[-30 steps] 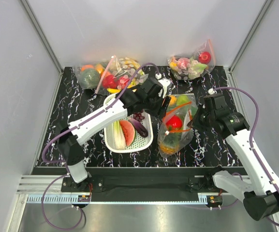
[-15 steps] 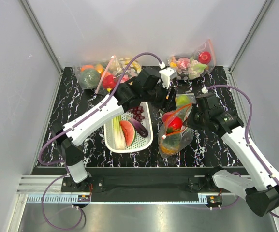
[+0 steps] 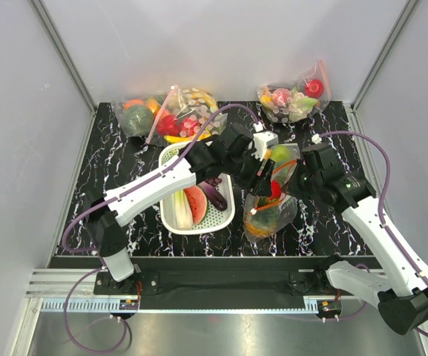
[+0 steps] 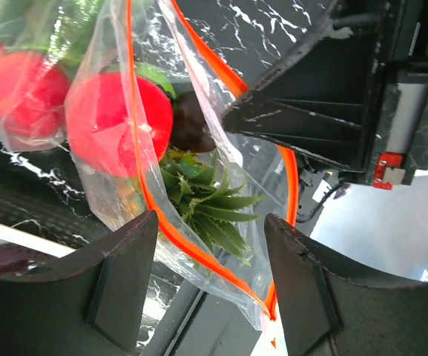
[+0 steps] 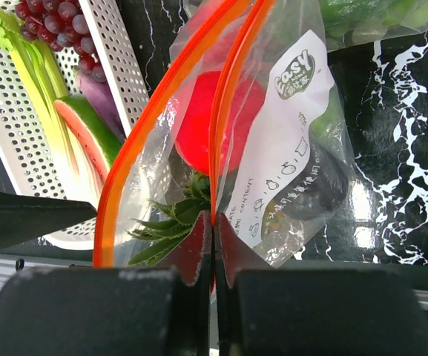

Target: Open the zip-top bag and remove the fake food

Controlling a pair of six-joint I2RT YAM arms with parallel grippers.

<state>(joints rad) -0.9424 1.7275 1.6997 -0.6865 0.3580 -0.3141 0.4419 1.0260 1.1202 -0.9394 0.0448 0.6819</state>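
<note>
A black, white-veined marble-patterned table point(image 3: 117, 159) is enclosed by pale grey walls. Right of centre, a clear crinkly plastic zip-top bag point(image 3: 271, 213) with an orange-red zip strip and a white label is seen with its mouth parted. The right-hand lip of the strip is pinched by the right gripper point(image 5: 212, 245), whose fingers are pressed together on it. The left gripper point(image 4: 210, 278) is brought in from the left with its fingers spread, and the other lip of the strip is seen passing between them without being clamped. Inside the bag, a small orange-yellow plastic pineapple point(image 4: 206, 200) with a spiky green crown is seen below a red round fruit point(image 4: 113, 122), and a green round fruit point(image 3: 280, 154) is found at the far end. Just left of the bag, a white perforated tray point(image 3: 199, 228) is loaded with a celery stalk, a watermelon slice point(image 5: 87, 141), an eggplant point(image 5: 99, 100) and grapes point(image 5: 50, 15). Along the far edge, a large white-dotted bag point(image 3: 188, 111), a clear bag with an orange and a large green melon-like ball and a further filled bag point(image 3: 295, 96) are set.
</note>
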